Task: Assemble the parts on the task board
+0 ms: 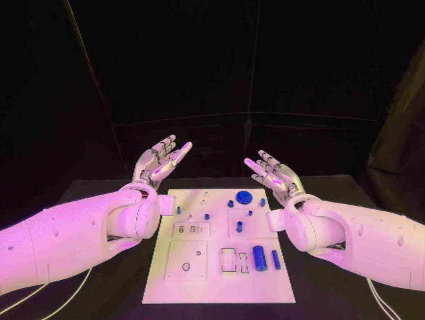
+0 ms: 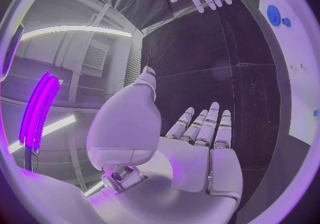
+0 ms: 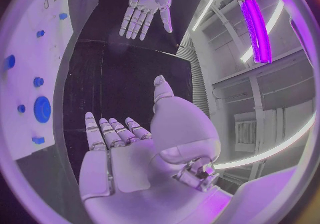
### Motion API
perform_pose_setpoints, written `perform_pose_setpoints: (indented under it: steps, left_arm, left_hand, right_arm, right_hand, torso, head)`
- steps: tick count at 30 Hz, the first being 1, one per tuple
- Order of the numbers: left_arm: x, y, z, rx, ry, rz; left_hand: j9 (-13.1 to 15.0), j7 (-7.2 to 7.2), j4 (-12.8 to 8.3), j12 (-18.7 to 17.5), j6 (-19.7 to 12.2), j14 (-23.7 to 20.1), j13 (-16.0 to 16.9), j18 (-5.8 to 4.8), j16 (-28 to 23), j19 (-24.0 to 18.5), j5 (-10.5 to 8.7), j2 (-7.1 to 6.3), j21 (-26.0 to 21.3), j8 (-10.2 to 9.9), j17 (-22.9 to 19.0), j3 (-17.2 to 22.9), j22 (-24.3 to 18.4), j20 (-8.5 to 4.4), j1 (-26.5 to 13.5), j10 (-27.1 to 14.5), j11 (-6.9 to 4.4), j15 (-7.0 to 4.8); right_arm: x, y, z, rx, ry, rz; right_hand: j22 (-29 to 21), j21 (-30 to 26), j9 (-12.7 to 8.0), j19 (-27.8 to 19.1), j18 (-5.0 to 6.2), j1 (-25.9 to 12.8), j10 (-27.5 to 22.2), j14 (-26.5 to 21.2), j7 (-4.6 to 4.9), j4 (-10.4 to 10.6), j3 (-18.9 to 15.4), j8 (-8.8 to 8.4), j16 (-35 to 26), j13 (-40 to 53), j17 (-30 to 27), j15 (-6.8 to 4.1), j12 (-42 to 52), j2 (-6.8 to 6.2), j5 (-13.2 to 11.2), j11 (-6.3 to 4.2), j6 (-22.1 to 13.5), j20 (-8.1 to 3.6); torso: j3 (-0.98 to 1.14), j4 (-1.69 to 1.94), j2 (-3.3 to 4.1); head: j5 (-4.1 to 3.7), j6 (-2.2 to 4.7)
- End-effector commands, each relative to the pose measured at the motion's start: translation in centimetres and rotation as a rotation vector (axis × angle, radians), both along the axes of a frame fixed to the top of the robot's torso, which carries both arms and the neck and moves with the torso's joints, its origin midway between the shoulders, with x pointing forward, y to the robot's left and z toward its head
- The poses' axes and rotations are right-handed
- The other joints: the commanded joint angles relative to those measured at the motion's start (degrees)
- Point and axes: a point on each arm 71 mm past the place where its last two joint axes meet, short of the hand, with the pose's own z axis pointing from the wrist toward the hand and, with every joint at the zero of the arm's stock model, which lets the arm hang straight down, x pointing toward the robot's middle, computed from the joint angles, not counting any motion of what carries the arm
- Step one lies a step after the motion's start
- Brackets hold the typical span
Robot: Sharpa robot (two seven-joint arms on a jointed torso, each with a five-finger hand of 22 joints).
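Blue parts [image 1: 258,257] on white task board [image 1: 174,280]

Dim room, black backdrop; magenta light washes the task board [image 1: 222,247]. Purple tube lamps [image 2: 39,108] glare, and wrist views bend at the rim.

white task board [image 1: 222,283], blue parts [image 1: 258,257] on it

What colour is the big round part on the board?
Blue; the round part shows best in the head view, near the task board's far edge.
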Motion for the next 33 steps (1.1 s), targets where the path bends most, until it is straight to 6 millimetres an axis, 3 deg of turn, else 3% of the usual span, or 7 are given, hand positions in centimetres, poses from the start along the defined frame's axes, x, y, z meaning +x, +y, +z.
perform_pose_setpoints:
  steps: [1, 5, 11, 13, 17, 23, 33]
  left_arm:
    - [0.0, -0.3, 0.4, -0.053, -0.043, -0.050]
    - [0.0, -0.3, 0.4, -0.053, -0.043, -0.050]
    - [0.4, 1.9, 0.3, -0.045, -0.046, -0.029]
    - [0.3, 2.3, 0.3, -0.048, -0.047, -0.032]
    - [-0.1, 2.8, 0.5, -0.046, -0.055, -0.050]
    - [-0.8, 3.1, 0.8, -0.043, -0.060, -0.092]
    - [-2.6, 2.6, 1.7, -0.054, -0.054, -0.169]
  left_hand:
    - [0.2, 6.30, 1.0, 0.2, 1.2, 1.6, 0.2, 1.20, 0.5, 0.7, 0.46, -0.16, 0.5, 0.4, 0.2, 0.0, 0.2, 0.89, 2.7, 1.0, 0.68, 0.57]
    - [0.3, 6.71, 0.9, 0.3, 1.7, 3.5, 0.2, 0.99, 0.8, 2.0, 0.44, 0.23, 1.0, 0.5, 0.5, 0.3, 0.5, 1.02, 2.9, 1.7, 1.10, 0.95]
    - [0.7, 7.84, 0.7, 1.0, 6.8, 16.3, 0.7, -0.03, 3.7, 11.7, 0.46, 2.00, 4.2, 1.2, 1.8, 1.8, 2.1, 1.16, 5.2, 8.1, 2.36, 2.05]
    - [1.4, 7.86, 0.1, 2.6, 13.3, 23.3, 1.5, 0.80, 6.2, 24.9, 0.26, 3.15, 8.9, 2.5, 2.6, 2.7, 4.4, 1.04, 7.4, 16.9, 2.43, 1.13]
    - [2.5, 6.60, -1.9, 5.5, 25.8, 32.2, 2.5, 3.01, 9.2, 35.3, 0.41, 4.70, 13.5, 5.0, 3.4, 3.1, 5.9, 0.26, 9.9, 33.0, 0.44, -1.57]
    - [2.8, 4.95, -5.4, 6.9, 35.4, 40.6, 2.3, 3.02, 10.9, 44.2, 0.30, 6.12, 16.6, 6.9, 5.1, 2.9, 6.6, -2.40, 11.9, 41.1, -1.76, -4.35]
    - [2.3, 3.51, -8.6, 7.3, 40.1, 47.4, 2.7, 3.02, 12.2, 49.7, 0.33, 7.41, 18.3, 7.2, 8.6, 2.8, 7.0, -4.74, 12.9, 48.3, -3.84, -6.70]
  right_arm:
    - [-0.1, 1.4, 0.1, 0.004, -0.004, 0.205]
    - [-0.1, 1.6, 0.0, 0.001, -0.001, 0.250]
    - [1.4, -1.6, 0.2, -0.224, -0.176, 0.176]
    - [1.8, -2.1, 0.6, -0.274, -0.212, 0.169]
    - [2.4, -2.7, 1.3, -0.356, -0.272, 0.172]
    - [3.3, -3.2, 2.9, -0.496, -0.358, 0.201]
    - [5.1, -3.0, 6.3, -0.889, -0.473, 0.296]
  right_hand:
    - [1.2, 2.4, 0.5, 5.4, 1.55, 6.6, 4.3, 6.9, 9.40, -3.1, 0.4, 0.89, 1.7, 0.6, 1.0, 1.33, 0.9, 0.52, -0.8, 1.32, 3.2, 0.79]
    - [3.2, 6.7, 1.6, 15.7, 3.41, 10.5, 15.6, 18.8, 9.61, -6.4, 1.8, 2.66, 5.2, 1.9, 2.2, 1.20, 3.5, 0.39, -2.3, 1.99, 10.6, 0.65]
    - [5.2, 13.1, 3.7, 29.8, 7.10, 15.1, 40.5, 42.0, 7.56, -11.7, 4.1, 7.23, 10.6, 3.3, 3.1, -2.35, 9.3, 0.27, -4.1, -0.99, 30.0, 0.44]
    - [5.4, 14.4, 4.1, 32.9, 7.85, 15.8, 44.3, 46.2, 6.78, -13.2, 4.8, 8.38, 11.0, 3.0, 3.0, -3.55, 9.6, 0.58, -4.2, -2.02, 36.6, -0.02]
    - [5.6, 16.3, 3.9, 37.3, 7.91, 15.9, 48.6, 51.7, 6.09, -15.4, 5.4, 8.62, 10.6, 2.8, 2.8, -5.07, 8.7, 1.03, -4.3, -3.13, 44.1, -1.60]
    - [6.5, 19.4, 3.3, 42.2, 7.76, 15.3, 54.0, 58.9, 5.16, -18.7, 6.1, 7.95, 10.4, 2.7, 3.1, -7.42, 7.3, 1.82, -3.2, -4.53, 49.1, -4.07]
    - [12.1, 30.5, 3.2, 50.9, 7.86, 14.9, 60.6, 74.6, 3.41, -19.2, 6.0, 6.91, 14.8, 2.8, 5.9, -11.79, 5.3, 0.04, -2.8, -7.29, 53.9, -8.68]
  torso:
    - [-0.02, 0.00, 0.00]
    - [-0.02, 0.00, 0.00]
    - [-0.12, -0.10, 0.20]
    - [-0.13, -0.04, 0.40]
    - [-0.09, -0.04, 1.11]
    - [-0.02, 0.01, 2.02]
    - [-0.78, 1.04, 5.12]
  head:
    - [0.00, 0.00]
    - [0.00, 0.00]
    - [0.22, -0.42]
    - [0.14, -0.43]
    - [0.17, -0.19]
    - [-0.12, 0.11]
    - [-1.22, 0.86]
